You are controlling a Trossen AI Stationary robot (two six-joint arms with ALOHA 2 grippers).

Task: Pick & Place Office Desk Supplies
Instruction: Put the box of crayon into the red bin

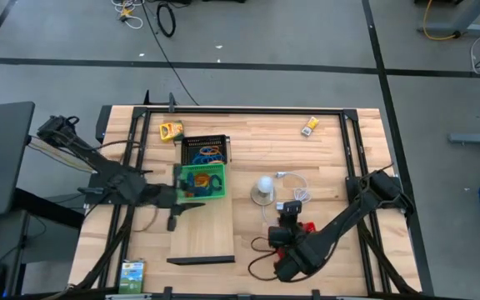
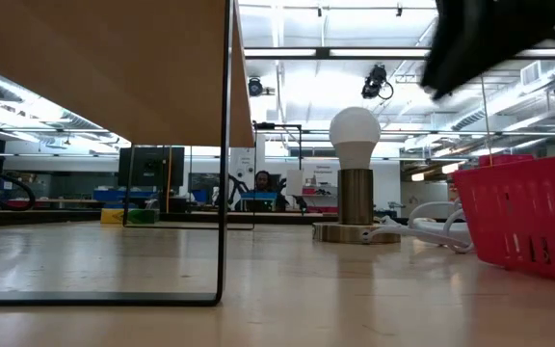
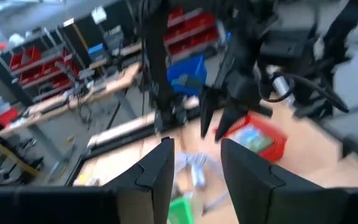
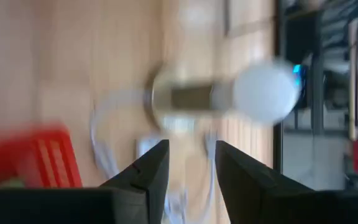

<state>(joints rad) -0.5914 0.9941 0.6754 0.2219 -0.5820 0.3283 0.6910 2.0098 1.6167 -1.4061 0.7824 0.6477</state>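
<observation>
Overhead: blue and orange loop-shaped clips (image 1: 207, 153) fill the black mesh tray (image 1: 192, 142); more (orange, blue) sit in the green tray (image 1: 217, 190). Left gripper (image 3: 196, 168) and right gripper (image 4: 190, 163) gape, grasping nothing.

both arms matte black, boxy jointed links. left gripper (image 3: 196, 171) and right gripper (image 4: 187, 163): flat dark angular fingers, chamfered tips.

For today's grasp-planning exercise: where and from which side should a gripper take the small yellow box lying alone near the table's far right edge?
Probably from straight above, fingers across the yellow box's narrow sides. It lies flat and slightly angled on bare table, clear all around, so turn the wrist to match.
</observation>
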